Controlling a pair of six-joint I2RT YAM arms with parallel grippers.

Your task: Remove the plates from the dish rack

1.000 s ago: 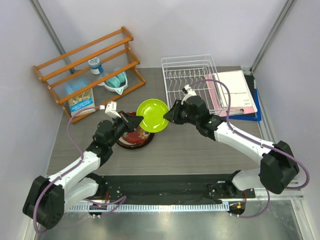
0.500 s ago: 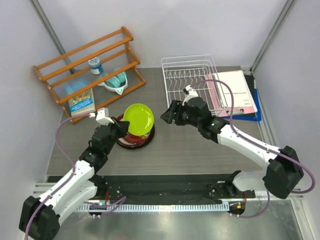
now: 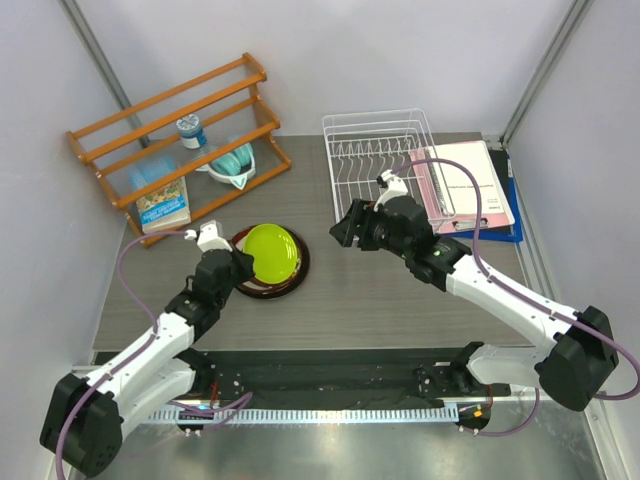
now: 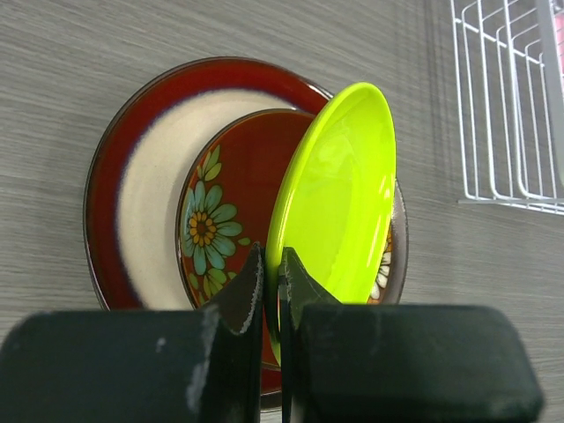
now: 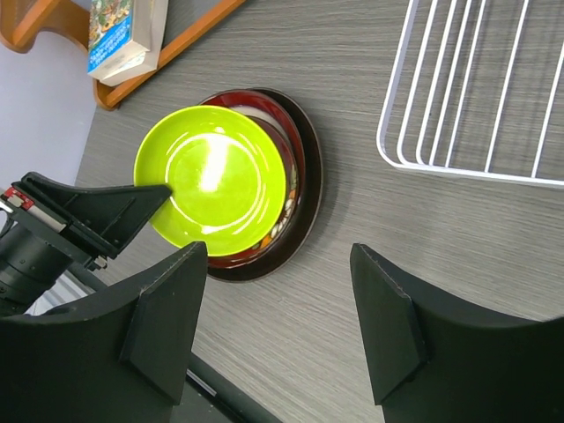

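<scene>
My left gripper is shut on the rim of the small lime green plate, held tilted just over a stack of plates. The stack holds the patterned dark red plate, the dark red-rimmed cream plate and the dark-rimmed plate at the bottom. My right gripper is open and empty, above the table right of the stack. The white wire dish rack holds no plates.
An orange wooden slatted shelf stands at the back left with a teal bowl-like item, a small jar and a book. Papers and folders lie right of the rack.
My left gripper has carried the lime green plate left and down to just over the stack. My right gripper has let go of it and drawn back to the right.
</scene>
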